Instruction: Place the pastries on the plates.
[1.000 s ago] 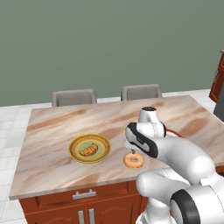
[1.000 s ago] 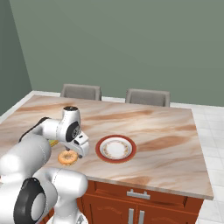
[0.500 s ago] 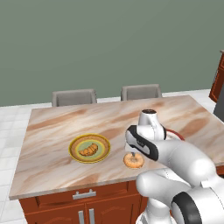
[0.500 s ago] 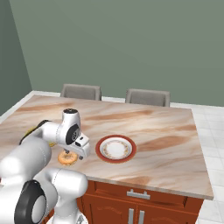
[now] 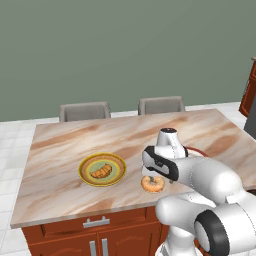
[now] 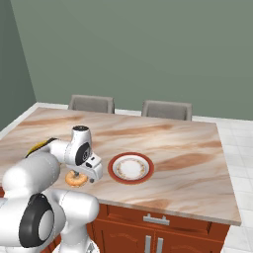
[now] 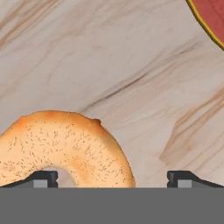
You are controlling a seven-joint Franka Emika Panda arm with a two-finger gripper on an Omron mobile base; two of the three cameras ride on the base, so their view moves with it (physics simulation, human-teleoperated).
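The tan bagel lies on the marble island near its front edge. My gripper hangs right over it, open. One fingertip sits at the bagel's hole and the other stands outside the ring. The croissant rests on the yellow-rimmed plate, left of the bagel. The white plate with the red rim lies empty to the right of my hand; in the left base view my arm covers most of this plate.
The marble island has wooden cabinets with drawer handles below its front edge. Two grey chairs stand along its far side. A dark wooden cabinet is at the far right.
My hand has come down a little onto the bagel. The bagel, croissant and plates have not moved.
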